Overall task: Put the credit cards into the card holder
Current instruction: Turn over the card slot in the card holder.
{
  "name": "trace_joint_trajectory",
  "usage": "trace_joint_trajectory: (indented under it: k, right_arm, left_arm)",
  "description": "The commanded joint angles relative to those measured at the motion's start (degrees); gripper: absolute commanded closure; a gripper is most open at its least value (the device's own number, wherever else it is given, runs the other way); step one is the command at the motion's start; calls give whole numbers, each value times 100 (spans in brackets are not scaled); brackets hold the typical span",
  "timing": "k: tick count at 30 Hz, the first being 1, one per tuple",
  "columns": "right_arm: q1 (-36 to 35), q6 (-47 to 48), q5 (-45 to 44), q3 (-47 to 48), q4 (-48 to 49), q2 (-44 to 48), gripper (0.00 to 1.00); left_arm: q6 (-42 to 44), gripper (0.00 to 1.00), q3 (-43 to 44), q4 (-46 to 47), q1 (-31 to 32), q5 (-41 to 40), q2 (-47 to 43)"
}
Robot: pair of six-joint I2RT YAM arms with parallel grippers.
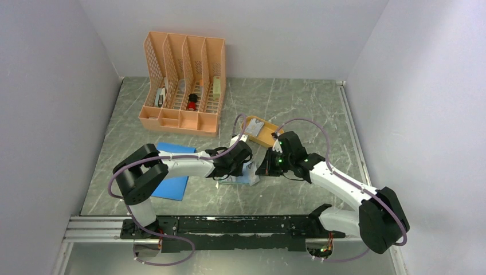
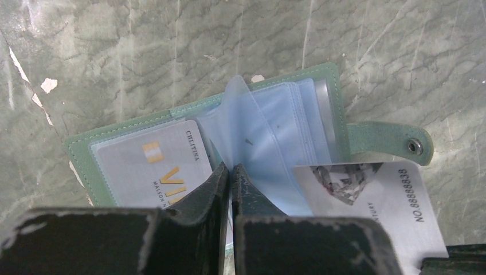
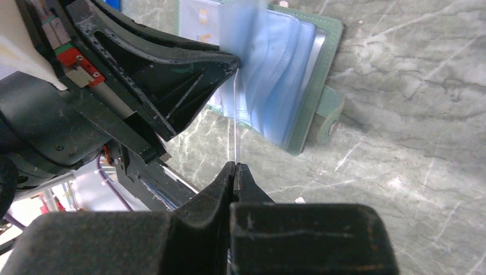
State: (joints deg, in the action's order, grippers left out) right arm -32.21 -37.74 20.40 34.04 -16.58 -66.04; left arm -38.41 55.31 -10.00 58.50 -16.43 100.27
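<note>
The sage-green card holder (image 2: 329, 86) lies open on the marble table, its snap tab (image 2: 401, 143) pointing right. One pale credit card (image 2: 155, 163) with gold print sits in its left pocket. My left gripper (image 2: 230, 169) is shut on a raised blue-clear pocket leaf (image 2: 240, 109) of the holder. My right gripper (image 3: 235, 166) is shut on a second credit card (image 2: 390, 200), which shows edge-on as a thin white line (image 3: 236, 126) reaching toward the pockets (image 3: 275, 74). From above, both grippers (image 1: 243, 163) (image 1: 266, 166) meet over the holder (image 1: 235, 179).
A mustard-yellow tray (image 1: 269, 137) lies just behind the grippers. A flat blue pad (image 1: 172, 183) rests at the left under the left arm. An orange file organiser (image 1: 183, 86) stands at the back left. Grey walls close in both sides.
</note>
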Motion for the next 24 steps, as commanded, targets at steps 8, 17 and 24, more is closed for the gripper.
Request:
trace_joint_trajectory:
  k: [8, 17, 24]
  right_arm:
    - [-22, -118, 97, -188, 221, 3, 100]
    - [-21, -138, 60, -229, 235, 0, 100]
    - [-23, -74, 410, -249, 374, -198, 100]
  left_arm:
    - [-54, 91, -140, -229, 39, 69, -139]
    - [-70, 91, -170, -217, 41, 69, -173]
    - [-78, 91, -144, -213, 43, 98, -201]
